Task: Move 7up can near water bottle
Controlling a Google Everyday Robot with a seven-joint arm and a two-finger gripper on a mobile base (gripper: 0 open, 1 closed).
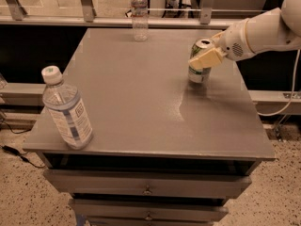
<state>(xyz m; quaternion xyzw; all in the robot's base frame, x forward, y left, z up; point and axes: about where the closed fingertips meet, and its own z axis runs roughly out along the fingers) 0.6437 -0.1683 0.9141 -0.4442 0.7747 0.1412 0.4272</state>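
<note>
The fingers are closed on the 7up can. One cream pad lies across its front just under the silver top, and the other is hidden behind it, so the gripper looks to have the can clasped from the side. I cannot tell whether the can's base rests on the table or hangs just clear of it. The white arm reaches in from the view's right edge, level with the can.

The can is upright near the table's right side, and the water bottle stands at the far edge, well apart from it. By my reading the grasp is made and the carry is what remains: across and toward the far edge, then a set-down beside the bottle.

The table is plain grey with a dull sheen and has drawers below. A larger white-capped bottle stands at its near left corner. Behind runs a metal railing. The floor is speckled, and a cable hangs at the right.
</note>
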